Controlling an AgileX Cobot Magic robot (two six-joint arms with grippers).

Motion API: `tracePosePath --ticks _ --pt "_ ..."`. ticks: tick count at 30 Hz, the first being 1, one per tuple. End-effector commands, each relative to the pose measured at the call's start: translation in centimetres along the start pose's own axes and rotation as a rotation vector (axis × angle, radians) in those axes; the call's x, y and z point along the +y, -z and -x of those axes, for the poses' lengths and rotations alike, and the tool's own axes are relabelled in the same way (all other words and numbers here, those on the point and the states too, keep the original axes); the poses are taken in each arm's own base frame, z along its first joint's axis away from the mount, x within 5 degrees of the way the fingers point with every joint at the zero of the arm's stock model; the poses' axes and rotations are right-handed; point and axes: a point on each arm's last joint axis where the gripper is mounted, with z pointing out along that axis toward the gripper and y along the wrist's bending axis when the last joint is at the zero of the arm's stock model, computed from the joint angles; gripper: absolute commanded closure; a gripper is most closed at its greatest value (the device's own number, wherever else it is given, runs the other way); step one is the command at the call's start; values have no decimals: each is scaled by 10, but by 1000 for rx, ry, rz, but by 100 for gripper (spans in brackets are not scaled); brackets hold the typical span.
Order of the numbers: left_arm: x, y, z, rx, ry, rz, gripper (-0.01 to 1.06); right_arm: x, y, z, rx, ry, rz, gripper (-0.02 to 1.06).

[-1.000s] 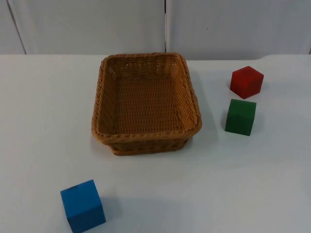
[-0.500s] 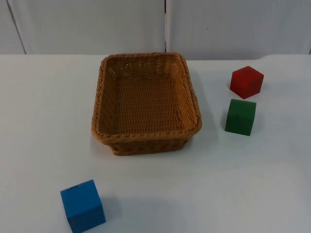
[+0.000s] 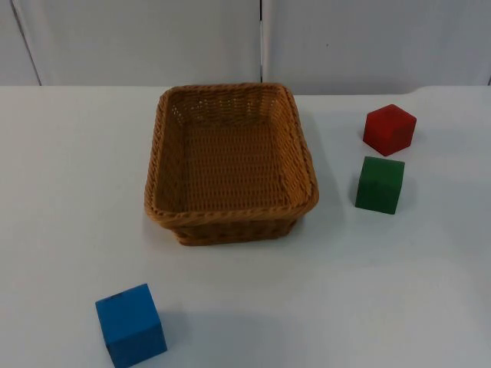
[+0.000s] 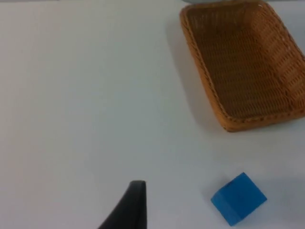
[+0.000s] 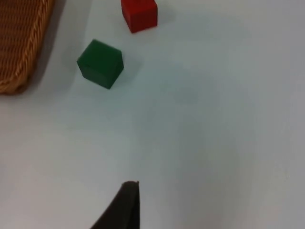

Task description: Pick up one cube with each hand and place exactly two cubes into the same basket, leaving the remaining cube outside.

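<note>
Where the white bench (image 3: 61, 192) meets the grey partition wall (image 3: 138, 38), one woven basket (image 3: 230, 222) stands just short of the far edge, about midway along it, and holds nothing. Three cubes lie on the bench, all outside the basket: one red, one green, one blue.

Red cube (image 3: 389, 129): toward the far right corner, well apart from the basket's right wall.

Green cube (image 3: 380, 184): just nearer than the red cube and close beside it without touching; a gap of bare bench separates it from the basket.

Blue cube (image 3: 130, 324): near the near edge, toward the near left corner, well apart from the basket's near rim.

Seen from the left wrist, the basket (image 4: 248, 119) and the blue cube (image 4: 238, 198) lie ahead of the left gripper (image 4: 126, 210), which hangs above bare bench and touches neither. One black fingertip (image 4: 131, 205) of it is visible; whether this pincer is wide or narrow cannot be told.

Seen from the right wrist, the red cube (image 5: 138, 15), the green cube (image 5: 100, 64) and one corner of the basket (image 5: 19, 71) lie ahead of the right gripper (image 5: 121, 210), which hangs above bare bench clear of both cubes. One black fingertip (image 5: 126, 202) shows; its pincer's state likewise cannot be told.

Count: one basket, three cubes, two grippers, no cube held.
</note>
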Motion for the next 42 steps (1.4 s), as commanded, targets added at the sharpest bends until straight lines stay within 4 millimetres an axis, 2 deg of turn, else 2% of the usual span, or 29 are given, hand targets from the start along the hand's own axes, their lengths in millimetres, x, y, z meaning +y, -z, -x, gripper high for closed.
tracePosePath --ticks 1,11,18,26,31,36,42 --pt "-3 -7 6 15 -19 -50 0 -1 -11 5 27 20 2 -1" --pt "1 -42 20 106 -43 -112 0 -2 -60 23 124 28 25 -1" --pt "5 -61 25 153 -33 -122 0 -5 -77 48 159 37 31 -1" --pt "8 -78 26 214 -53 -134 0 -7 -92 76 167 122 41 -1" --pt "10 -89 27 244 -59 -141 0 -10 -108 105 166 143 42 -1" --pt "13 -98 29 244 -75 -135 0 -12 -120 122 152 142 41 -1" --pt "15 -109 29 269 -100 -142 0 -10 -138 131 168 171 85 -1"
